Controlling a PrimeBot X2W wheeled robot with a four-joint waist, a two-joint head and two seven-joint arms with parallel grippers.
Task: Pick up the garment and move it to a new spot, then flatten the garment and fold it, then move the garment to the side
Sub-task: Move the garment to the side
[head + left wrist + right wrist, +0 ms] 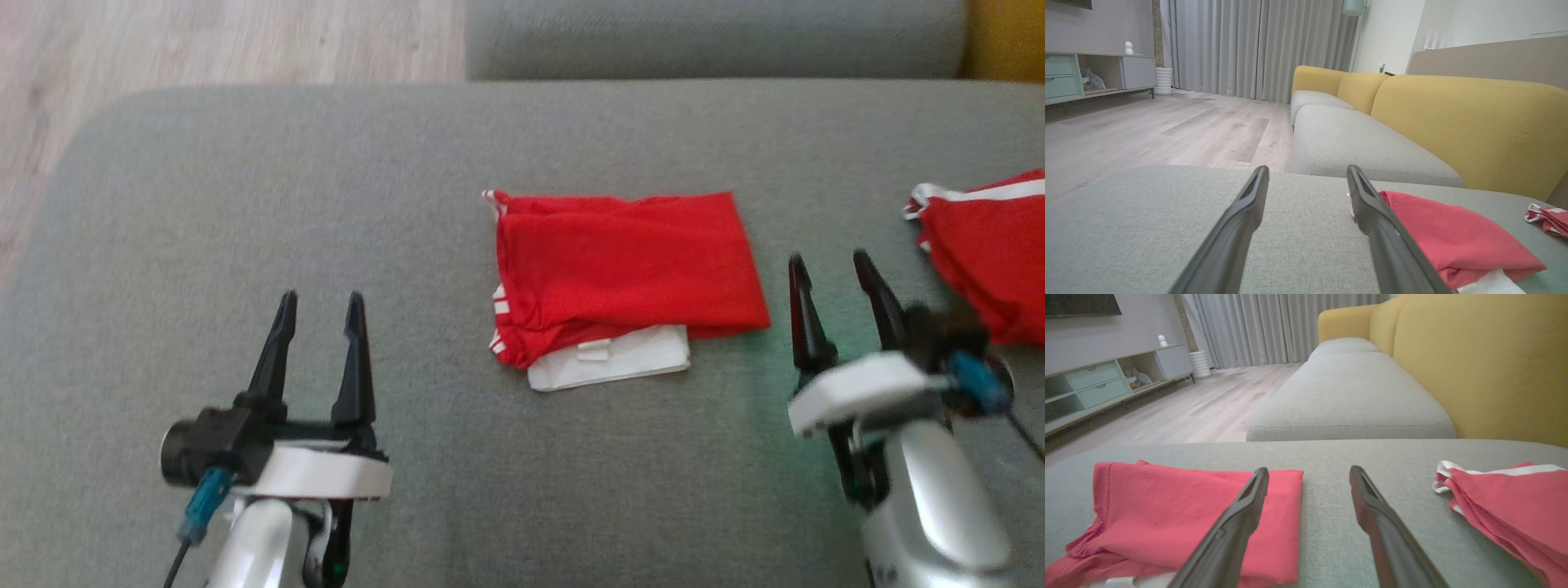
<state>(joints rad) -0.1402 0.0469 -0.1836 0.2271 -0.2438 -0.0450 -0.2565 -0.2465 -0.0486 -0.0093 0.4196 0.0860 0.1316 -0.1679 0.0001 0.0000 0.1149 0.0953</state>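
Note:
A red garment (624, 269) lies folded in a rectangle on the grey cushion (326, 188), with a white layer sticking out at its near edge. It also appears as the garment (1453, 237) in the left wrist view and the garment (1180, 514) in the right wrist view. My left gripper (320, 306) hovers open to the garment's left, well apart from it, with nothing between its fingers (1237, 228). My right gripper (833, 265) stands open just right of the garment's edge, also with nothing between its fingers (1237, 522).
A second red garment with white stripes (992, 249) lies at the cushion's right edge, close to my right gripper. Beyond the cushion are another grey sofa seat (1347, 388), yellow backrests (1486, 355) and wooden floor (204, 41) at far left.

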